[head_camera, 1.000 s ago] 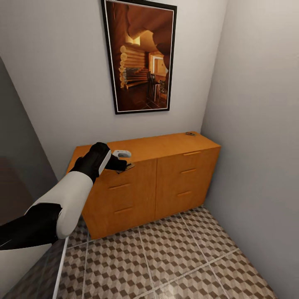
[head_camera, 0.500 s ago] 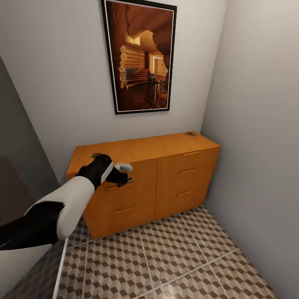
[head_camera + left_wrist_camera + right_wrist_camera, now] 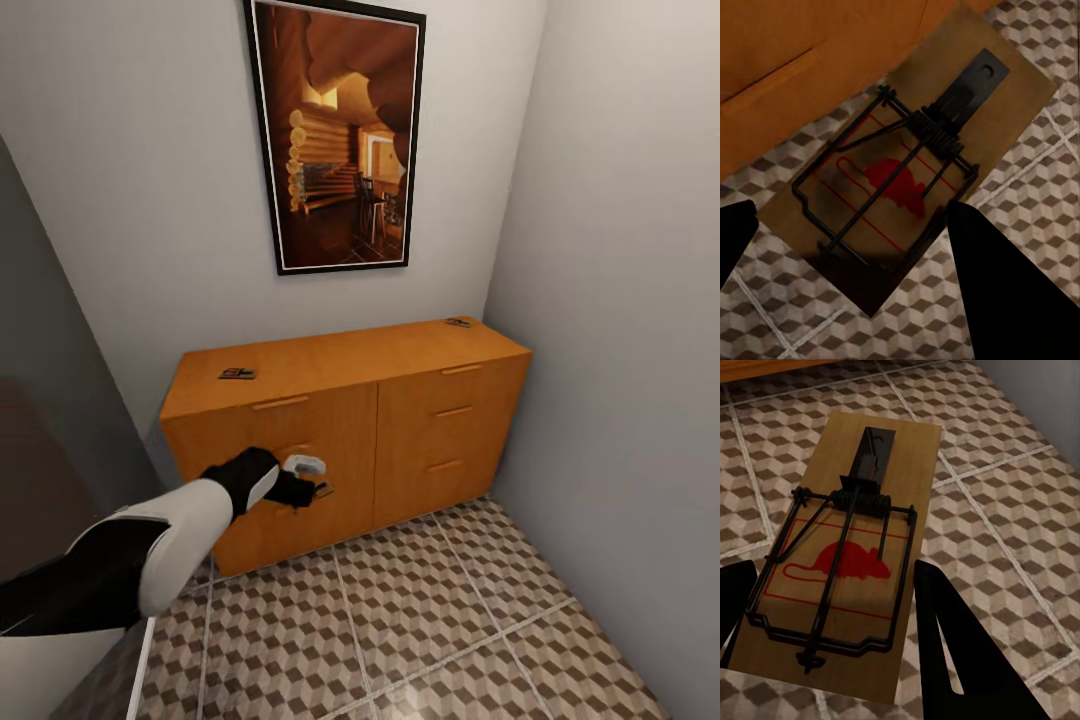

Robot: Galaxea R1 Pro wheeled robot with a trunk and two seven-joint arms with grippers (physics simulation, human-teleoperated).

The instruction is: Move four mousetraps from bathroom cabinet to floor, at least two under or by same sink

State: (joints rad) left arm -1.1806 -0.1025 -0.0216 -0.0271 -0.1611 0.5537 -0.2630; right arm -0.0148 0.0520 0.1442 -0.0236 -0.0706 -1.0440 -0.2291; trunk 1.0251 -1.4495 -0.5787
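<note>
While both fingers clamp mousetraps (image 3: 900, 180) | 2 on cabinet (image 3: 340, 360)

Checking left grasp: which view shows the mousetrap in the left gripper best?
Left wrist view: the held mousetrap sits large between the left gripper's fingers, spring and red mouse print clear. In the head view it is a small sliver at the left gripper.

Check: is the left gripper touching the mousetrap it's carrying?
Touching. In the left wrist view the mousetrap sits clamped between the left gripper fingers, tilted above the bathroom floor.
</note>
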